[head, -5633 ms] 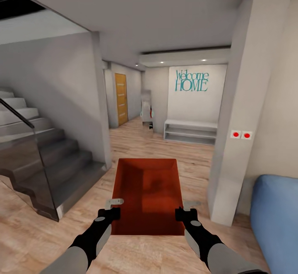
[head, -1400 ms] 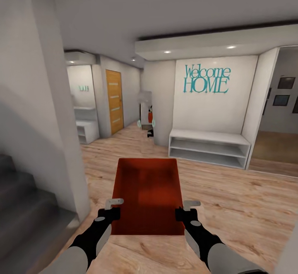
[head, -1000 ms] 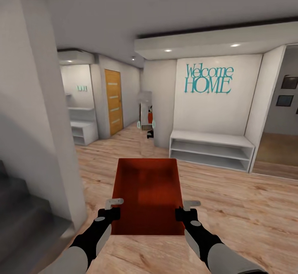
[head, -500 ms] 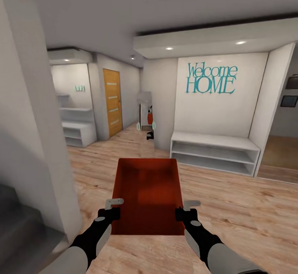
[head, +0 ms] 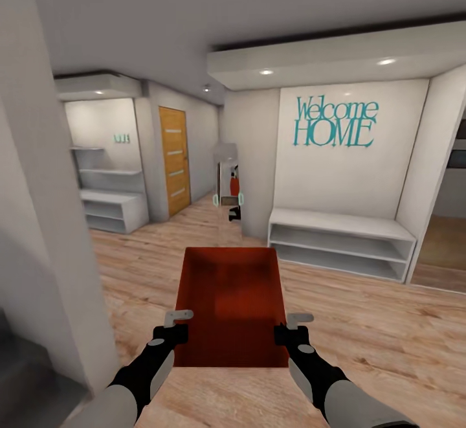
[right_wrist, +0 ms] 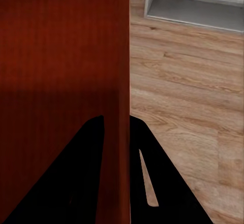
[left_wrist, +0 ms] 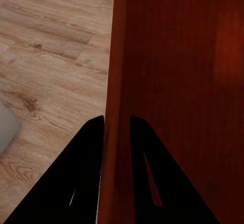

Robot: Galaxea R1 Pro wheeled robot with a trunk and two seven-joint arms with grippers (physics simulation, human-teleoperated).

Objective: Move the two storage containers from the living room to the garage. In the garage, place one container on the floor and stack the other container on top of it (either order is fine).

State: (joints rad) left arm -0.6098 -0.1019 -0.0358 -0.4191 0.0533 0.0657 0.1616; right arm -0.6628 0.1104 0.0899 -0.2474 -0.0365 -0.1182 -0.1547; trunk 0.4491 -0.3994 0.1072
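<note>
I carry one orange-red storage container (head: 230,305) level in front of me, above the light wood plank floor (head: 362,331). My left gripper (head: 175,326) is shut on its left wall, whose rim runs between the two black fingers (left_wrist: 84,183) in the left wrist view. My right gripper (head: 288,327) is shut on the right wall in the same way, fingers (right_wrist: 86,178) on either side of the container (right_wrist: 61,82). The container (left_wrist: 178,82) holds nothing. The second container is out of view.
A white-grey wall corner (head: 39,234) stands close on my left. Ahead, a low white shelf bench (head: 340,243) sits under a "Welcome HOME" sign (head: 334,122). An orange-wood door with glass slits (head: 173,159) stands at the corridor's left, with white shelves (head: 110,204) beside it.
The whole view has slid forward and a little left: the stairs have almost left the picture, and the bench, sign and orange door have drawn nearer. Both grippers keep the same hold on the container.
</note>
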